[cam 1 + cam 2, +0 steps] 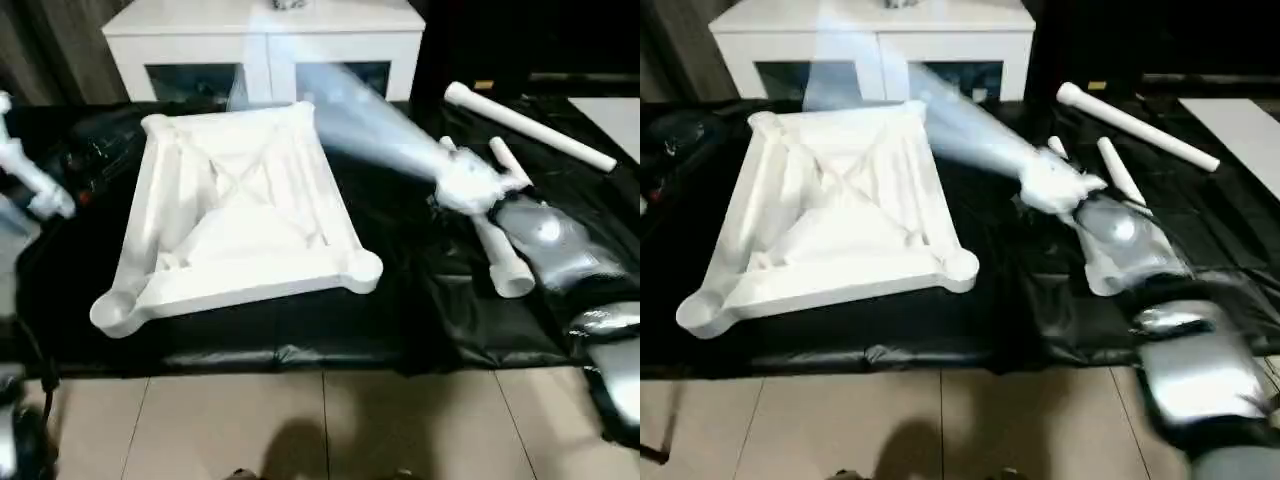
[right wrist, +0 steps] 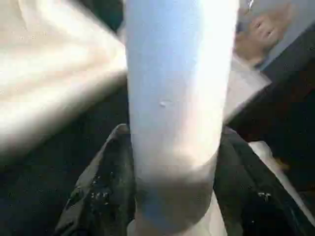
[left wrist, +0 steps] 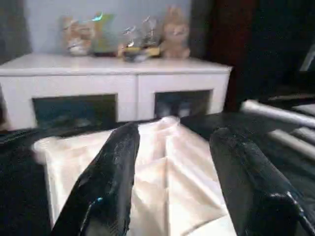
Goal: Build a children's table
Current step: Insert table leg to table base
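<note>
The children's table top (image 1: 250,290) lies upside down on a black sheet, its X-braced ribs and round corner sockets facing up. My right gripper (image 2: 172,135) is shut on a white tube leg (image 1: 370,130), which hangs blurred in the air and points toward the top's far right corner. One loose leg (image 1: 530,125) lies at the far right. Another leg (image 1: 505,262) lies under my right forearm, and a third (image 1: 508,160) lies beside my right gripper (image 1: 465,185). My left gripper (image 3: 177,132) stands open with nothing between its fingers, and the table top (image 3: 162,172) lies beyond it.
A white cabinet (image 1: 265,40) with glass doors stands just behind the table top. The black sheet (image 1: 400,310) ends at tiled floor (image 1: 330,420) in front. A pale blurred shape (image 1: 30,180) shows at the left edge.
</note>
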